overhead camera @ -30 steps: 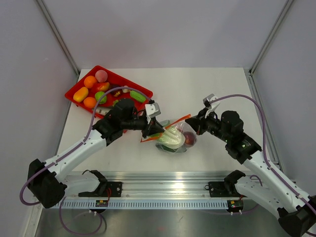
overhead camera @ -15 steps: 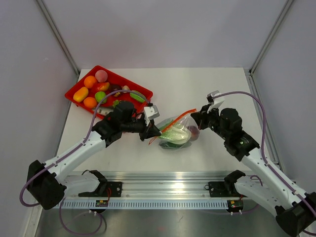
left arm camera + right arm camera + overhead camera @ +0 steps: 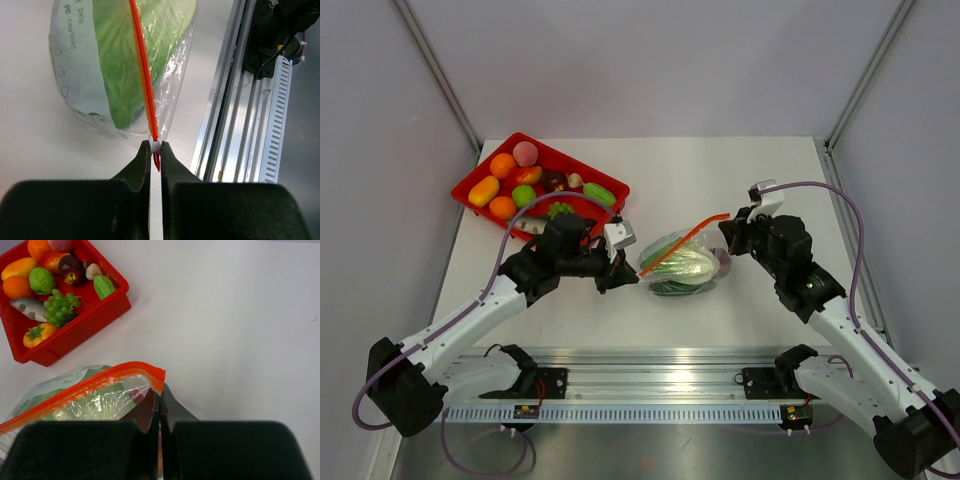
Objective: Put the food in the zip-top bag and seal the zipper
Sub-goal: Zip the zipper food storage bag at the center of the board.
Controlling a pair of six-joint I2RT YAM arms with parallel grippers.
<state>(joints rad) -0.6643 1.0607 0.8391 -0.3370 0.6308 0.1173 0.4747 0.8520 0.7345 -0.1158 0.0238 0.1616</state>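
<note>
The clear zip-top bag (image 3: pixel 678 266) lies mid-table, stretched between both grippers. Inside it are the green-white cabbage (image 3: pixel 682 268), a dark red piece (image 3: pixel 721 262) and a dark green piece (image 3: pixel 668 290). The orange-red zipper (image 3: pixel 685 240) runs from lower left to upper right, bending near its right end. My left gripper (image 3: pixel 626 272) is shut on the zipper's left end; in the left wrist view it (image 3: pixel 155 150) pinches a small white slider on the strip (image 3: pixel 143 70) beside the cabbage (image 3: pixel 120 75). My right gripper (image 3: pixel 731 232) is shut on the bag's right corner (image 3: pixel 159 379), at the zipper's right end.
The red tray (image 3: pixel 582 204) stands at the back left with several toy foods, among them oranges, a green cucumber (image 3: pixel 599 194), grapes (image 3: pixel 60 307) and a fish (image 3: pixel 29 308). The aluminium rail (image 3: pixel 650 378) runs along the near table edge.
The right gripper has pulled the bag's corner up and to the right; the left gripper has drawn back to the left. The zipper still bends near its right end and the bag has shifted right.
</note>
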